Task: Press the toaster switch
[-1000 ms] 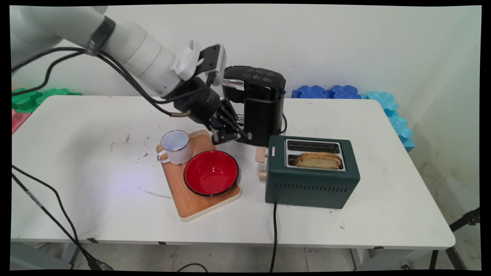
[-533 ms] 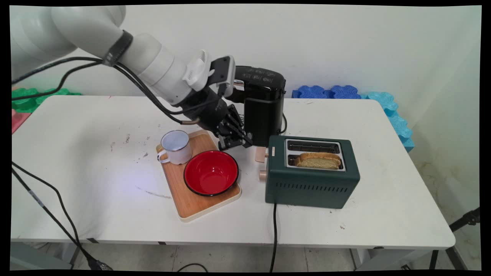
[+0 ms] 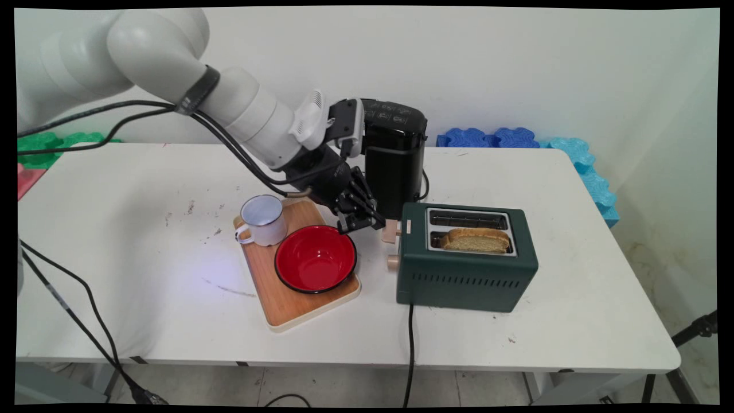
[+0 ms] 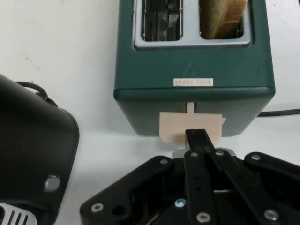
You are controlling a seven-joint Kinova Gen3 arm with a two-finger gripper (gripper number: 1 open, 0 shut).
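My gripper (image 3: 374, 223) is shut with nothing in it, its fingers pressed together. In the hand view the gripper (image 4: 200, 137) lies right over the beige lever (image 4: 190, 127) on the end face of the dark green toaster (image 4: 192, 61). I cannot tell whether it touches the lever. In the main view the lever (image 3: 391, 230) sits just right of the fingertips, on the toaster (image 3: 467, 275). A slice of bread (image 3: 476, 240) stands in the toaster's near slot, and the far slot is empty. The bread (image 4: 229, 16) shows at the top of the hand view.
A black coffee machine (image 3: 395, 160) stands close behind the hand and toaster. To the left, a wooden board (image 3: 287, 310) carries a red bowl (image 3: 315, 258) and a white mug (image 3: 262, 218). The toaster's cord (image 3: 410, 355) runs off the front edge. A round knob (image 3: 393, 263) sits below the lever.
The arm has moved right and down, carrying the gripper from beside the coffee machine to the toaster's lever. Nothing on the table has shifted.
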